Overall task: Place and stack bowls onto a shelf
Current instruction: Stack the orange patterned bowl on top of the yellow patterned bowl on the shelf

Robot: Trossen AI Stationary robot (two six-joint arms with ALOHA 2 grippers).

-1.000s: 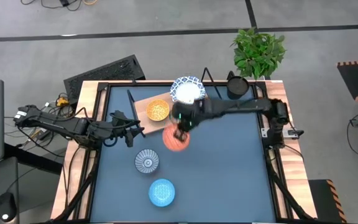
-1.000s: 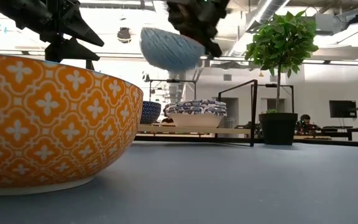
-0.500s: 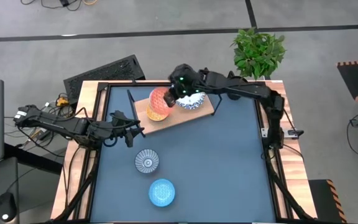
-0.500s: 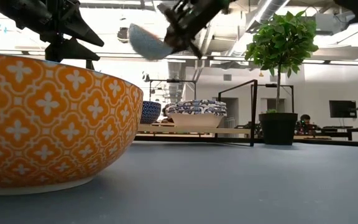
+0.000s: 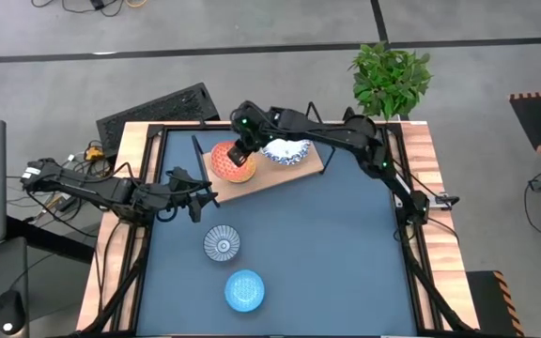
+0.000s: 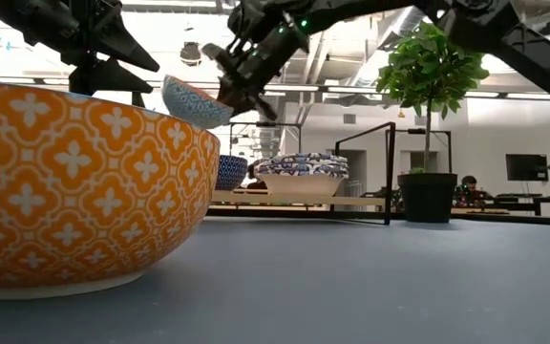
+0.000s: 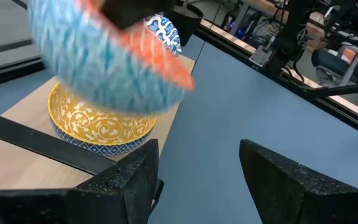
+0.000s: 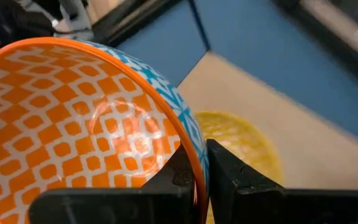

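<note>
My right gripper (image 5: 241,154) is shut on a red-orange bowl (image 5: 232,161) with a blue outside. It holds the bowl over a yellow bowl (image 8: 241,142) that stands on the light-wood shelf (image 5: 269,175). A white bowl with a blue-patterned rim (image 5: 285,150) stands on the shelf beside it. A grey-blue bowl (image 5: 222,243) and a light blue bowl (image 5: 244,289) stand on the blue tabletop. My left gripper (image 5: 196,198) is open and empty near the shelf's left end. My right gripper pinches the red-orange bowl's rim (image 8: 194,146), one finger (image 8: 178,179) inside the bowl and one (image 8: 230,175) outside. The fingers come from above, slanting from the far right. The bowl (image 6: 194,100) hangs tilted, clear of the yellow bowl below it.
A potted plant (image 5: 391,79) stands at the table's far right corner. The shelf's black wire frame (image 6: 390,172) rises at its ends. An orange-patterned bowl (image 6: 74,191) stands close in front of the low camera. Bare blue tabletop (image 5: 336,244) lies at the right.
My right gripper has carried the red-orange bowl from over the table's middle toward the far left, to a place above the yellow bowl on the shelf. There it has come down a little, and the bowl has tipped more.
</note>
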